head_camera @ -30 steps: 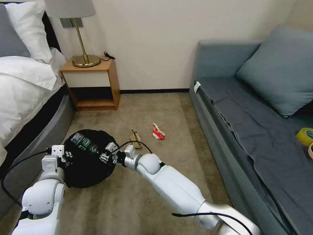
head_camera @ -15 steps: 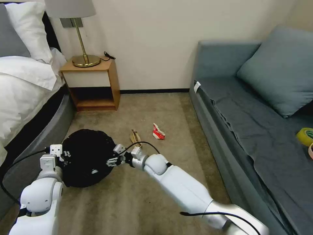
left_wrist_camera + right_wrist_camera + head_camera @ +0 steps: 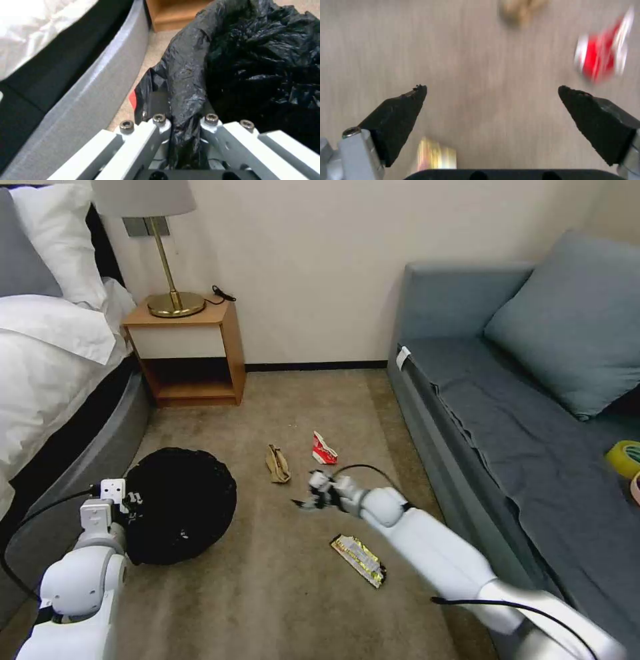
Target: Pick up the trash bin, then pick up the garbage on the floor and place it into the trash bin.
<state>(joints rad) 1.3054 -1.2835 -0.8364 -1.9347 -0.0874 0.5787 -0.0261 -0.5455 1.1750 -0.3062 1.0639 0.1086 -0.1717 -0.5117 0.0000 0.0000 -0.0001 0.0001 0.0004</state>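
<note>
The trash bin [image 3: 180, 507], lined with a wrinkly black bag [image 3: 260, 62], hangs tilted over the carpet by the bed. My left gripper [image 3: 128, 499] is shut on its near-left rim, the bag pinched between the fingers [image 3: 160, 120]. My right gripper [image 3: 308, 501] hangs open and empty over bare carpet to the right of the bin; its black pads [image 3: 403, 105] are spread wide. Three pieces of garbage lie around it: a tan paper scrap [image 3: 277, 463] [image 3: 521, 7], a red-white carton scrap [image 3: 324, 449] [image 3: 603, 62] and a yellow-black snack wrapper [image 3: 359, 560] [image 3: 435, 156].
A bed [image 3: 47, 380] with a grey base runs along the left. A wooden nightstand [image 3: 187, 353] with a brass lamp [image 3: 170, 280] stands at the wall. A blue-grey sofa [image 3: 520, 433] lines the right side, with a yellow tape roll [image 3: 625, 459] on it.
My right gripper has swung from over the bin's mouth to the right, out over the carpet. The dark green packet seen at the bin's mouth a second ago no longer shows. The arm's move has uncovered the wrapper.
</note>
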